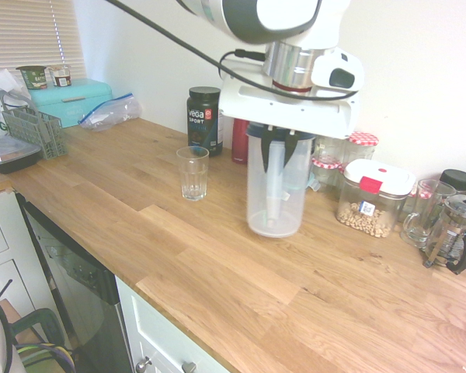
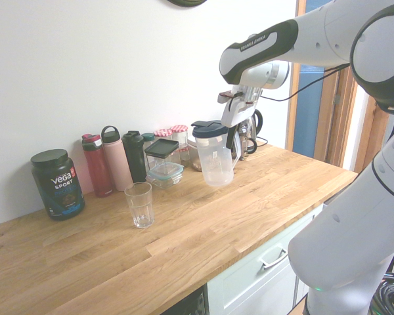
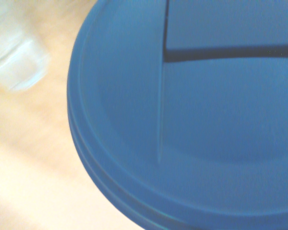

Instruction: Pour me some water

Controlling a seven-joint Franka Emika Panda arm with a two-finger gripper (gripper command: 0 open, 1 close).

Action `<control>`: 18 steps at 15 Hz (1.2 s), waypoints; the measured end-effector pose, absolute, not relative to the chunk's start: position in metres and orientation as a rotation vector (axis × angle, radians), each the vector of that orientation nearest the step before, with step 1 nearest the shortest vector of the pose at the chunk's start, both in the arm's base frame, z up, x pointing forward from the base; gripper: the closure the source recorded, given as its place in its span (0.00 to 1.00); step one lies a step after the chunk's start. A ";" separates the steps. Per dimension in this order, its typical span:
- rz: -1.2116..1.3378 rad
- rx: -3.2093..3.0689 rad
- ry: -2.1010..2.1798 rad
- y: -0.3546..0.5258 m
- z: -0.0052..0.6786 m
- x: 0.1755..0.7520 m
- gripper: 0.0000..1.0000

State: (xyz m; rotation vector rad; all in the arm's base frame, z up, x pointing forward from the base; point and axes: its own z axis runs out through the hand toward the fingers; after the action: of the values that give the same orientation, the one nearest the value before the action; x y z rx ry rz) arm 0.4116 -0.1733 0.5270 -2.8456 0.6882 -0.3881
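Note:
A tall translucent pitcher [image 1: 276, 190] [image 2: 214, 157] with a dark blue lid [image 3: 206, 120] stands upright at the middle of the wooden counter. My gripper [image 1: 282, 144] [image 2: 234, 134] comes down from above and is shut on its handle side, just under the lid. I cannot tell whether the base touches the wood. The water barely shows through the cloudy wall. A small clear ribbed glass [image 1: 193, 172] [image 2: 139, 204] stands upright on the counter, about a hand's width from the pitcher. A pale blur in the wrist view may be this glass [image 3: 17, 62].
Behind the pitcher along the wall stand a black Vega Sport tub [image 1: 204, 119], several bottles [image 2: 111, 161], jars and a red-latched food container [image 1: 370, 198]. A French press [image 1: 454, 229] is at the far end. A teal box [image 1: 70, 99] and grey rack [image 1: 35, 128] sit beyond the glass.

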 end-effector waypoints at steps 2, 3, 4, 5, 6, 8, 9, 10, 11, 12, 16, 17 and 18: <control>-0.489 -2.794 0.816 -0.185 0.509 0.409 1.00; -0.533 -2.759 0.885 -0.190 0.500 0.407 1.00; -0.564 -2.714 0.955 -0.193 0.493 0.406 1.00; -0.579 -2.665 1.018 -0.195 0.489 0.405 1.00; -0.572 -2.620 1.061 -0.197 0.486 0.404 1.00; -0.528 -2.566 1.096 -0.201 0.482 0.400 1.00; -0.516 -2.559 1.105 -0.204 0.480 0.399 1.00; -0.508 -2.559 1.108 -0.204 0.477 0.399 1.00; -0.499 -2.565 1.109 -0.205 0.474 0.400 1.00; -0.492 -2.573 1.108 -0.205 0.472 0.401 0.00; -0.488 -2.607 1.094 -0.205 0.469 0.402 0.00; -0.488 -2.613 1.090 -0.205 0.469 0.402 0.00; -0.486 -2.621 1.085 -0.205 0.468 0.403 0.00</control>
State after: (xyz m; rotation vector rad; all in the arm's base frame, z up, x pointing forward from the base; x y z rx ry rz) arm 0.4028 -0.2047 0.4678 -2.6207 1.0854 -0.4861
